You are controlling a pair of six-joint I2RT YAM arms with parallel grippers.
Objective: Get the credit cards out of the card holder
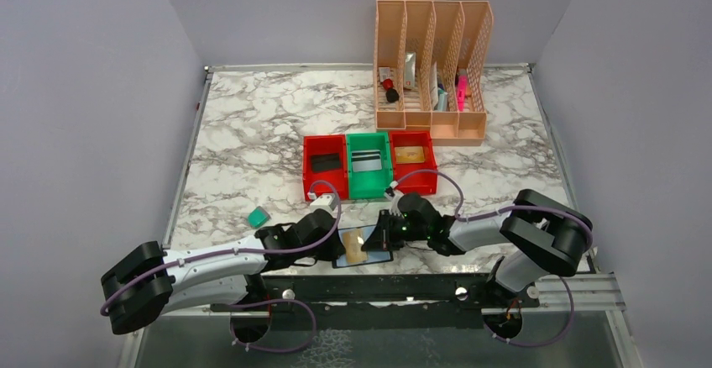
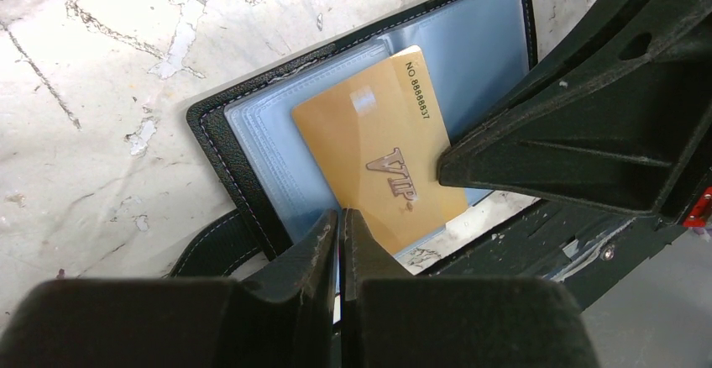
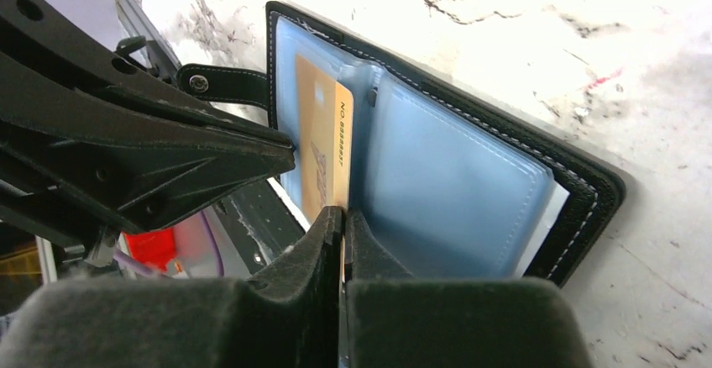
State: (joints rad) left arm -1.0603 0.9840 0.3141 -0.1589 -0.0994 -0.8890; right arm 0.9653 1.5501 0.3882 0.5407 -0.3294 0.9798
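Note:
The black card holder lies open near the table's front edge, its blue-grey sleeves facing up and its strap tab off to one side. A gold VIP credit card sticks partly out of a sleeve. My right gripper is shut on that card's edge, coming in from the right. My left gripper is shut on the edge of the sleeve page right beside the card, reaching from the left. The two grippers' tips nearly meet over the holder.
Two red bins and a green bin with cards inside stand just behind the grippers. A peach file organizer sits at the back. A small teal object lies left. The black rail runs along the front edge.

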